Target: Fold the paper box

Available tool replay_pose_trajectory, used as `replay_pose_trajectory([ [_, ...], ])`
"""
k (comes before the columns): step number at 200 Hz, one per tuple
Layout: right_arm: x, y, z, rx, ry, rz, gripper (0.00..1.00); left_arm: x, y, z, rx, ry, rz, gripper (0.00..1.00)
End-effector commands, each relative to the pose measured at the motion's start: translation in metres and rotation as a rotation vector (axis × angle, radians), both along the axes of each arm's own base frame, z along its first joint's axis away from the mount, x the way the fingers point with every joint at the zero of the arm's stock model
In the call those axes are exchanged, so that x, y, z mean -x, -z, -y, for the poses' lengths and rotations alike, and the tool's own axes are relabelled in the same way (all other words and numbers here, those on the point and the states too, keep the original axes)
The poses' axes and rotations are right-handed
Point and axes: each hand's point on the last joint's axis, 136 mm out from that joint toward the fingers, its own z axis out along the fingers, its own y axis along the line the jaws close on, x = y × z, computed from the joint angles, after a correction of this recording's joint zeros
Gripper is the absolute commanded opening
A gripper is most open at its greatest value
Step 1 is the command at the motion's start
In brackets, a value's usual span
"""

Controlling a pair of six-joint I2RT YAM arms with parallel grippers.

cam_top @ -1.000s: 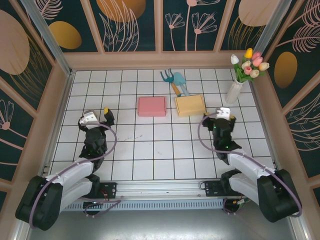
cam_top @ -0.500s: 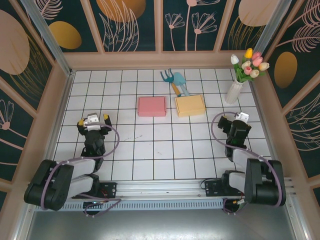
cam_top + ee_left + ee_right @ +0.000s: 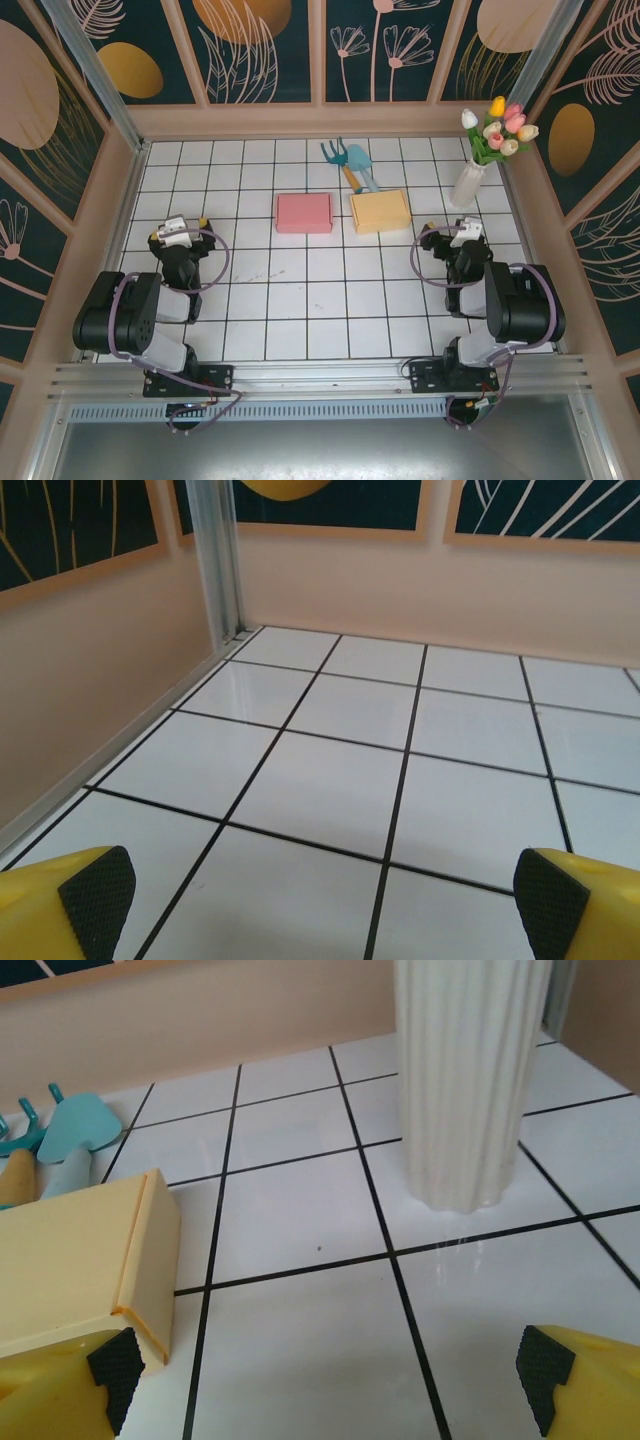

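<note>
Top external: the pink box (image 3: 303, 212) and yellow box (image 3: 380, 210) lie closed, side by side but apart, mid-surface (image 3: 330, 290), with open tiles in front. Both arms sit tucked near the side walls, with the left end effector (image 3: 178, 232) and right end effector (image 3: 455, 232) low.

Left wrist: pads (image 3: 97, 888) spread wide over bare tiles, a wall (image 3: 90, 660) close by.

Right wrist: pads (image 3: 117, 1360) spread wide, the yellow box just beside one and a vase (image 3: 470, 1080) ahead.

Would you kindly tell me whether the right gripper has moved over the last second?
Yes: the right gripper shifted right, away from the yellow box, toward the vase.
</note>
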Motion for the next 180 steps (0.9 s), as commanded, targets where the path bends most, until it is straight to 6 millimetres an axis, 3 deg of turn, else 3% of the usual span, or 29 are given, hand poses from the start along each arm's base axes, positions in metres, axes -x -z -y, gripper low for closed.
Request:
replay_pose_trajectory([
  [1, -0.0140, -0.0309, -0.0033, 0.005, -0.043, 0.108, 0.99, -0.0080, -0.0198, -0.0049, 0.032, -0.024, 0.078, 0.99],
  [180, -0.0175, -0.0289, -0.0057, 0.045, -0.004, 0.092, 0.99, -0.0103, -0.0189, 0.0008, 0.021, 0.009, 0.064, 0.99],
])
